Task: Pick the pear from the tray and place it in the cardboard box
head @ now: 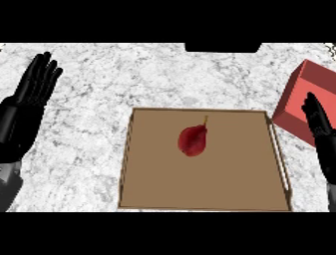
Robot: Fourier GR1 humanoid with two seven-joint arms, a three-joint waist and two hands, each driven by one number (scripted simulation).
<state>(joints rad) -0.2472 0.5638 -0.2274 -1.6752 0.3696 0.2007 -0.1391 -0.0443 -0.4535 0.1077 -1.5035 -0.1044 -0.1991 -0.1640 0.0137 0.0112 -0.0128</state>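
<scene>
- The counter [126, 74] is white-grey marble and carries everything here.
- The tray [163, 184], brown and flat, sits at the middle of the counter's near edge, between the two forearms.
- The box [329, 92] looks red rather than cardboard brown. It stands tilted at the counter's right edge, just past the tray's far right corner.
- Left hand [34, 87] is up near the counter's left edge, fingers straight, holding nothing, just resting. It's well apart from the tray.
- Right hand [319, 124] is also open with straight fingers and empty. It shows in front of the box, just beside the tray's right rim.
- The pear [192, 140] is dark red and lies a bit beyond the tray's middle. Its long axis runs near-to-far, stem pointing at the far edge.
- My read: the pear lies to the left of the right hand and slightly nearer, and that hand looks closer to both it and the box, so it seems the obvious one to reach in.
</scene>
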